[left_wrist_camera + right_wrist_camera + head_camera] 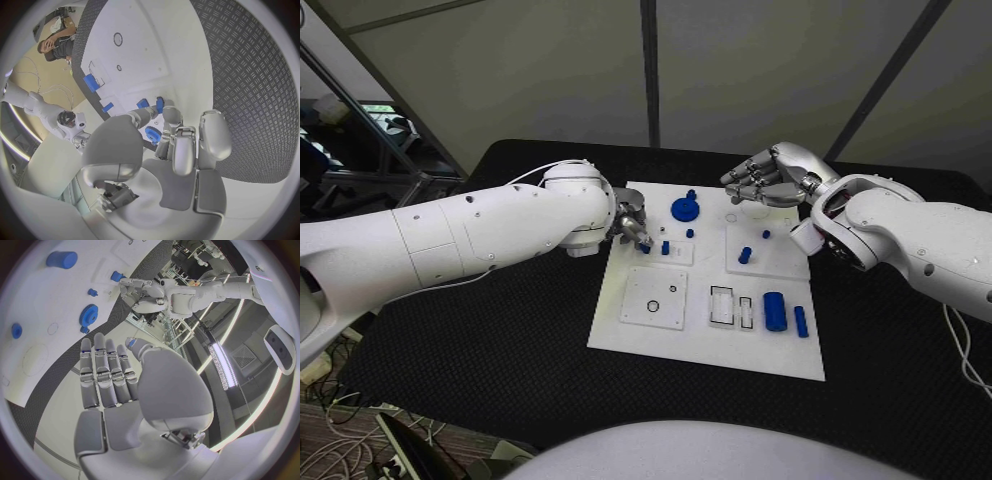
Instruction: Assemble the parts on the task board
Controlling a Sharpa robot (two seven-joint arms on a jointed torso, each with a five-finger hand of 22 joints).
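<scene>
L hand (632, 222) at task board (697, 345) far-left edge, fingertips on small blue peg (646, 252); grip unclear, could tip it. R hand (769, 177) empty, fingers curled, hovering far right

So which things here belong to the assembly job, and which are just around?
Part of the job:
- task board
- blue gear
- large blue cylinder
- slim blue bar
- small blue pegs
- left robot hand, at the board's edge
- right robot hand, curled, holding nothing

Just around:
- black table
- cables
</scene>
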